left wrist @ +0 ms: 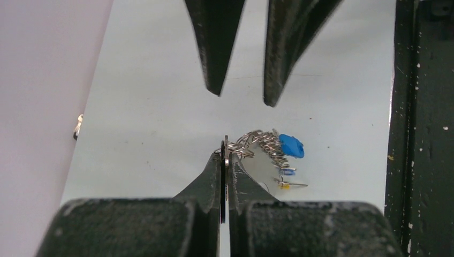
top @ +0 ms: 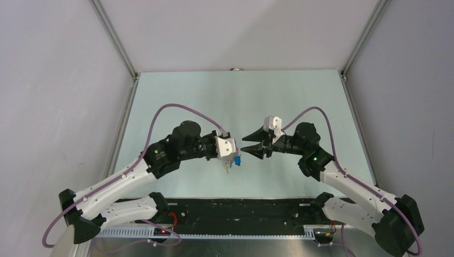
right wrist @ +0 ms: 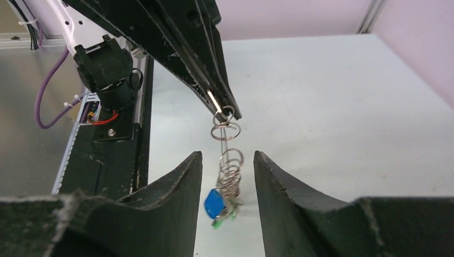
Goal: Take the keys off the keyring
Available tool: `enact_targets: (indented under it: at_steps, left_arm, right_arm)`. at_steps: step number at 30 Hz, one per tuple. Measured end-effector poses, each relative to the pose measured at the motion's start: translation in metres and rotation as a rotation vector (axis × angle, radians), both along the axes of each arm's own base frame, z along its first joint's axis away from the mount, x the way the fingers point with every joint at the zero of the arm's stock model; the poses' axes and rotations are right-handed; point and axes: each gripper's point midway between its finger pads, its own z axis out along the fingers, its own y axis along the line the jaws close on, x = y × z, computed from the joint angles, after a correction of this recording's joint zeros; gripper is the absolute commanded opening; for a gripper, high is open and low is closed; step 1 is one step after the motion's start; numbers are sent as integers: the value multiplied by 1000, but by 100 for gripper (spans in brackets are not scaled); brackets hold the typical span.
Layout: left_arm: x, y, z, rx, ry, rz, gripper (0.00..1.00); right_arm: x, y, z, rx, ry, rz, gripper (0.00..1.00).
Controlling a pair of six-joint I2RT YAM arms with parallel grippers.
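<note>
While the left gripper (left wrist: pixel 226 156) has its dark, tapered jaws pressed together on a thin flat strip of metal at the top of the keyring (right wrist: pixel 229 160) (a chain of fine silver wire loops, some coiled like a spring), the bunch hangs in the air over the middle of the table (top: pixel 214 96), a smooth, pale green matte sheet. The keys (right wrist: pixel 217 209) dangle at the chain's lower end, small silver blades with blue, green and yellow plastic heads. The right gripper (right wrist: pixel 227 156) stands about half open just right of the bunch and holds nothing. In its wrist view the chain shows in the gap between its rough black wedge-shaped fingers.
</note>
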Motion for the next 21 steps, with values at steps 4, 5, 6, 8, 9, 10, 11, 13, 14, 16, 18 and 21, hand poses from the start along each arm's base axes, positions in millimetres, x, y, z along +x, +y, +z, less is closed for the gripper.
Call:
enact_targets:
  at_steps: [4, 5, 6, 8, 9, 10, 11, 13, 14, 16, 18, 21]
  left_arm:
    - [-8, 0, -4, 13, -31, -64, 0]
    - [-10, 1, -5, 15, -37, -76, 0]
    - [-11, 1, -5, 16, -42, -86, 0]
    - [-13, 0, -3, 14, -56, -109, 0]
    - [-14, -1, -2, 14, -65, -120, 0]
    - [-15, -1, -1, 13, -72, -131, 0]
    - [-16, -2, -1, 11, -76, -140, 0]
    - [-18, -2, 0, 11, -88, -156, 0]
    - [-19, -2, 0, 11, -90, -165, 0]
    - [-21, -2, -2, 12, -92, -175, 0]
    - [-22, -3, -2, 14, -95, -185, 0]
    - [-23, -4, -2, 13, -100, -196, 0]
  right_arm:
    - [-3, -1, 7, 9, -74, 32, 42]
    - [-4, -1, 7, 7, -83, 40, 41]
    - [-5, 0, 6, 5, -96, 52, 40]
    - [-8, 1, 3, -4, -116, 79, 39]
    - [-8, 2, 1, -10, -119, 88, 38]
    - [-9, 4, -1, -18, -120, 107, 38]
    - [-8, 5, -3, -25, -120, 118, 38]
    - [-8, 9, -7, -37, -114, 144, 38]
    - [-8, 10, -8, -41, -112, 158, 37]
    - [-9, 13, -8, -45, -114, 182, 37]
    - [-11, 16, -8, -45, -116, 201, 36]
    - [-16, 19, -7, -43, -120, 234, 33]
